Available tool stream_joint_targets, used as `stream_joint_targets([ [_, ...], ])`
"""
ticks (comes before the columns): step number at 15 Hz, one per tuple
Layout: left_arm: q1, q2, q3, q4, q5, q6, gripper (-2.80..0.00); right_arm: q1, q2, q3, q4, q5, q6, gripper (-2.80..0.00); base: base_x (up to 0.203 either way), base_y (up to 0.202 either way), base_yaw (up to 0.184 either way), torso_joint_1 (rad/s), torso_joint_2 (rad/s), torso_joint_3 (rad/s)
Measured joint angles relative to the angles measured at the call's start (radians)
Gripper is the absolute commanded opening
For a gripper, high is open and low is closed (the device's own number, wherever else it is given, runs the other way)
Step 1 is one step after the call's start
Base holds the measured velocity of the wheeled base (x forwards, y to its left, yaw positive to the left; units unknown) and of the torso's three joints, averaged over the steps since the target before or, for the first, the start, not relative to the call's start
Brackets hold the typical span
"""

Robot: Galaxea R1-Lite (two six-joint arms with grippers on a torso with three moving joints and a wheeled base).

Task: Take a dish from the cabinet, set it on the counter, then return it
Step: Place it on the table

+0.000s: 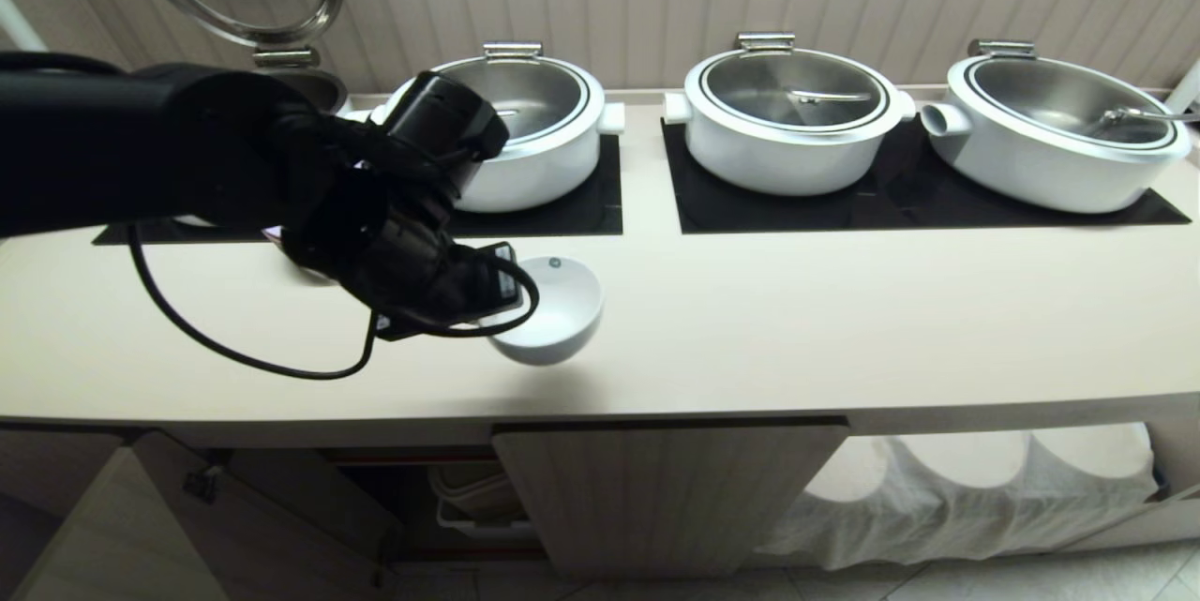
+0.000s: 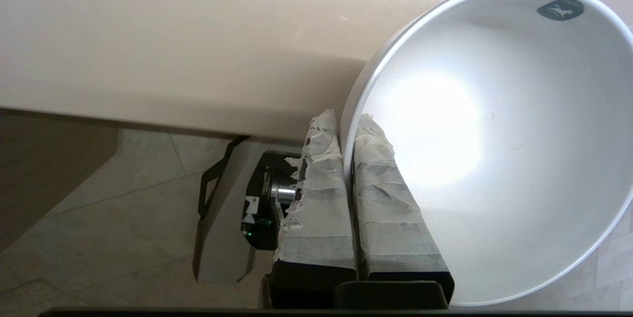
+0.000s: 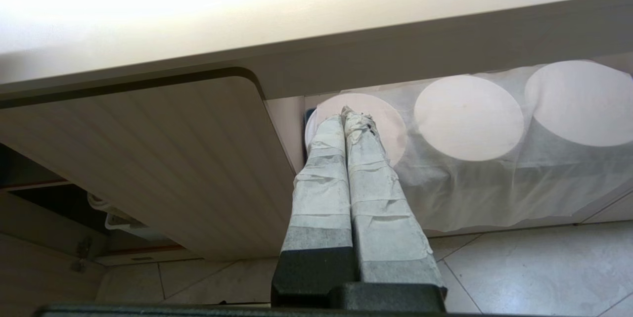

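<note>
The left gripper (image 1: 502, 287), left of centre in the head view, pinches the rim of the white bowl (image 1: 553, 310) between its taped fingers (image 2: 316, 198), holding it over the front part of the beige counter (image 1: 844, 320). The grip takes only a thin edge, so the tilted bowl could slip or swing loose. The right gripper (image 3: 346, 119) hangs empty, fingers pressed together, below the counter near the cabinet door (image 3: 163, 158).
</note>
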Motion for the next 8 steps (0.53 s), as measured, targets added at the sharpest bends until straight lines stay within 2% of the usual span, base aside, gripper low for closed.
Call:
stream_joint_targets([
  [4, 0.029, 0.123, -0.14, 0.0, -0.004, 0.0, -2.8, 0.0, 0.0, 0.0, 0.0, 0.0, 0.0, -2.8, 0.0, 0.0, 0.0, 0.0, 0.0, 0.0],
  [8, 0.047, 0.197, -0.188, 0.001, -0.002, 0.0, -2.8, 0.0, 0.0, 0.0, 0.0, 0.0, 0.0, -2.8, 0.0, 0.0, 0.0, 0.0, 0.0, 0.0],
])
